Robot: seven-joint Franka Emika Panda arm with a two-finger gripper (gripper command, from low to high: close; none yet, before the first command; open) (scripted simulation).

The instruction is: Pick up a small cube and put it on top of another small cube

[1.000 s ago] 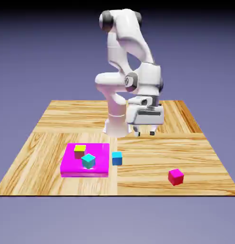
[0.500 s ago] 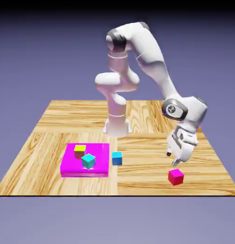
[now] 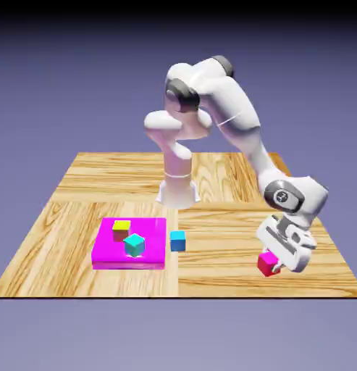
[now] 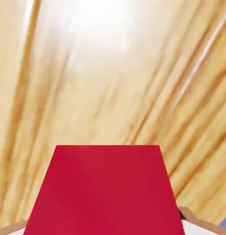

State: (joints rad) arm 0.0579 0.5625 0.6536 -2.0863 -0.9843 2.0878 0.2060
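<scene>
Magenta-red cube (image 3: pixel 268 264) sits pinched in the pincer (image 3: pixel 272 265), near the table's (image 3: pixel 210 279) front edge.

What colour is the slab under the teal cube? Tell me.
Magenta, plain; best seen in the exterior view.

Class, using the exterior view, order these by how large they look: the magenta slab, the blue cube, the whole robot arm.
1. White robot arm
2. Magenta slab
3. Blue cube
</scene>
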